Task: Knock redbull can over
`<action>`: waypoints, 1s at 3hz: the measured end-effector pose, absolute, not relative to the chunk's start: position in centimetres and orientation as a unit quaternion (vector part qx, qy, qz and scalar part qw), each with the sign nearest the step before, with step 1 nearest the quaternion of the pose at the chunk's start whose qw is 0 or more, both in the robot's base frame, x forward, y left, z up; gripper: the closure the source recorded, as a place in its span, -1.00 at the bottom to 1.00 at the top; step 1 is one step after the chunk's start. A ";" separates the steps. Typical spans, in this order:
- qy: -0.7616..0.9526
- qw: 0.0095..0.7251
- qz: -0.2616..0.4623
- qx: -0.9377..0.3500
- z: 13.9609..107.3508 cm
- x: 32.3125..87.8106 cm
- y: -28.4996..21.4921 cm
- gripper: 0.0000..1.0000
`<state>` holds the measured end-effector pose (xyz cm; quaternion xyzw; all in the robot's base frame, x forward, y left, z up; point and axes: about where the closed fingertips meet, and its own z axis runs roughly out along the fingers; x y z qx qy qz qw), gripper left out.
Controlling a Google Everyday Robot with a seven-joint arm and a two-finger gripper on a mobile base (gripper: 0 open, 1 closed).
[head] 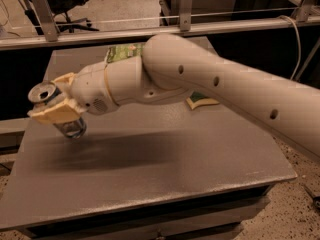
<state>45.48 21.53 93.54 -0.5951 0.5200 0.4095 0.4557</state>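
The redbull can (55, 106) is at the left side of the grey table (165, 174). It is tilted, with its silver pull-tab top pointing up and to the left and its lower end near the table top. My gripper (57, 98) is at the can, with one cream finger (56, 115) across the can's front and the other behind it. The jaws are closed on the can's body. My thick white arm reaches in from the right across the table.
A green snack bag (122, 52) lies at the table's back, partly behind my arm. A yellow and green sponge (202, 101) shows under the arm at mid right. A metal rail (100, 29) runs behind the table. The left table edge is close to the can.
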 end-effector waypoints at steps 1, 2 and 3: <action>0.549 0.423 0.362 -0.624 95.4 47.6 16.9 1.00; 0.575 0.329 0.311 -0.682 92.7 47.5 11.8 1.00; 0.566 0.267 0.293 -0.723 90.1 45.3 10.6 1.00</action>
